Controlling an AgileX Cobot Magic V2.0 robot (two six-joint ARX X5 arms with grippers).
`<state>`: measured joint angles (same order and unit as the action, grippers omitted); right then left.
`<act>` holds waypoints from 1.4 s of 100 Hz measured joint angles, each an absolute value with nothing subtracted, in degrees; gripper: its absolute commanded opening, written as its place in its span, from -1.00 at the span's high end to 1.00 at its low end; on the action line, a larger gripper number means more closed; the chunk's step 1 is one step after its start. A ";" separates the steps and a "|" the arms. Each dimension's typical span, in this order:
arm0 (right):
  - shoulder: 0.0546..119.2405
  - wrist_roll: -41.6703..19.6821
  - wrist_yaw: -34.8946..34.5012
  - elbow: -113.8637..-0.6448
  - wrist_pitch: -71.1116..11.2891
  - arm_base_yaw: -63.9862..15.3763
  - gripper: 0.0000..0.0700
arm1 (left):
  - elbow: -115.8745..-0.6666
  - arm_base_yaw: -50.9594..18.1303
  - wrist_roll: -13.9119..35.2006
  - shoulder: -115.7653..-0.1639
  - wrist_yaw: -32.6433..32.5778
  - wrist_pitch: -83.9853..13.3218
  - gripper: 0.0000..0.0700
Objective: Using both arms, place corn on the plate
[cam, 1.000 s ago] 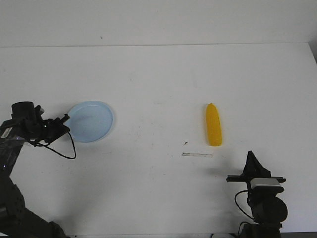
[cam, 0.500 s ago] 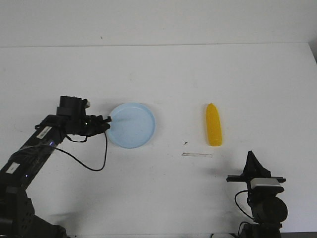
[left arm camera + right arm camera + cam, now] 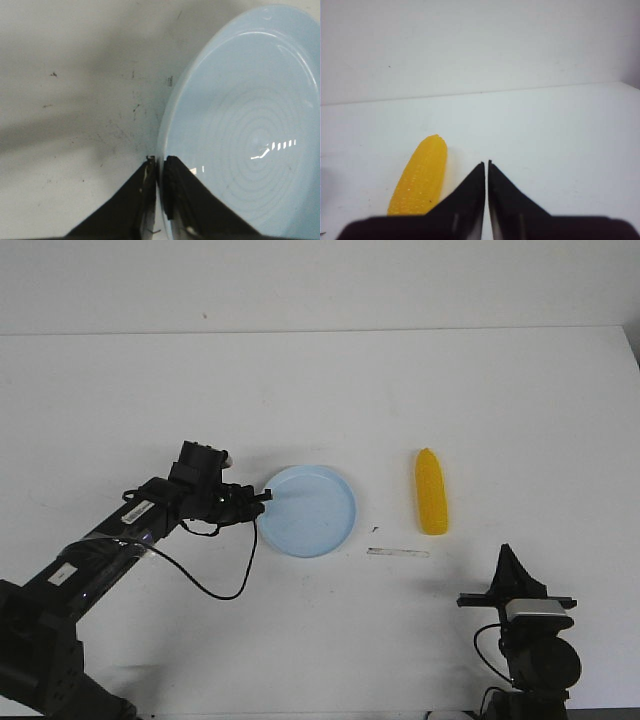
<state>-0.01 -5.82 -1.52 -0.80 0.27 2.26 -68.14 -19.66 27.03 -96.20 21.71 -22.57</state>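
Plate (image 3: 250, 125) glossy pale-blue plastic with faint concentric rings; corn (image 3: 420, 175) pebbled yellow plastic; table (image 3: 320, 390) matt white, scuffed

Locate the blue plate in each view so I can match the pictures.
Front view: plate at table centre, left of the corn.
Left wrist view: plate fills one side, its rim pinched by the left hand.
Right wrist view: not in it.
Shared landmark: the pinched rim.
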 measured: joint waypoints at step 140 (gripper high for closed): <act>-0.01 -5.82 -1.52 -0.80 0.27 2.26 0.98 | -47.09 -9.74 16.73 -64.99 10.24 5.78 0.86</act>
